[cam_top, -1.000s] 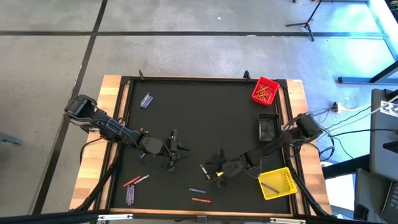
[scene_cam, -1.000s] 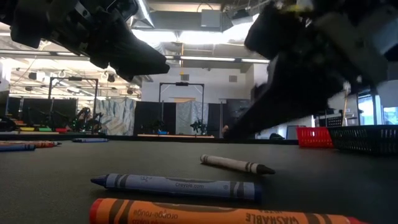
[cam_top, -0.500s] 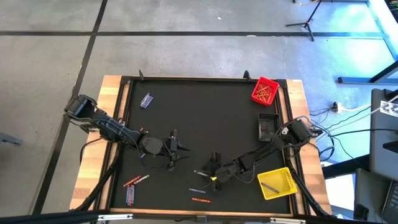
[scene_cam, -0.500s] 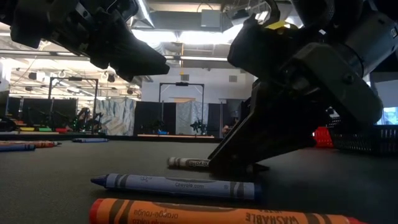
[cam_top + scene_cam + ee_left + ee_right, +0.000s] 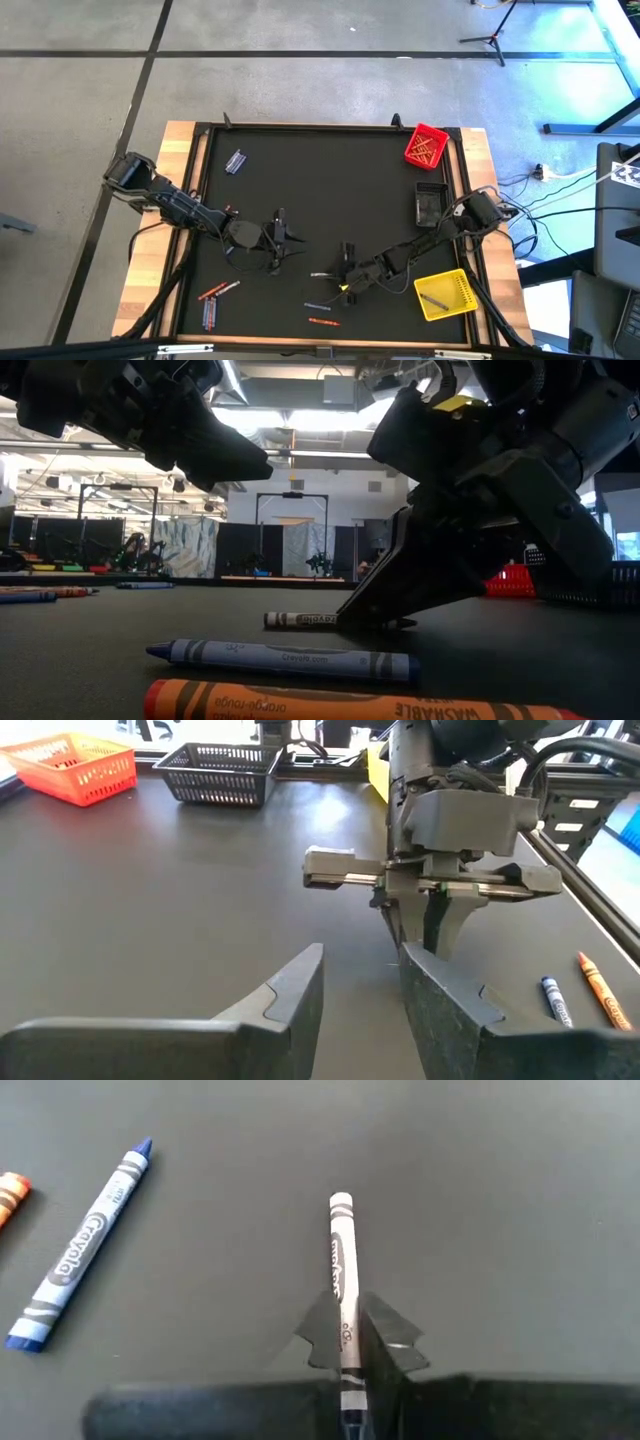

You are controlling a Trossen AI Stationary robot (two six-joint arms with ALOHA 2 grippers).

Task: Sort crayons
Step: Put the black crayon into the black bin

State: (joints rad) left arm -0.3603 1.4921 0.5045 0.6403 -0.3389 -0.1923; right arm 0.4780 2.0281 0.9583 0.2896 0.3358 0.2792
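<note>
Crayons are lying around the near part of the table [image 5: 300, 170]: a few at the near left [image 5: 212, 300], then a blue crayon [image 5: 285, 658] and an orange crayon [image 5: 350, 702] near the middle. Left tool [image 5: 285, 240] is hovering mid-table, fingers apart, holding nothing. Further right, the right tool [image 5: 345, 272] is down on the mat, clamping a grey crayon [image 5: 342, 1270]. The yellow bin [image 5: 447, 293] is sitting just beside it.
</note>
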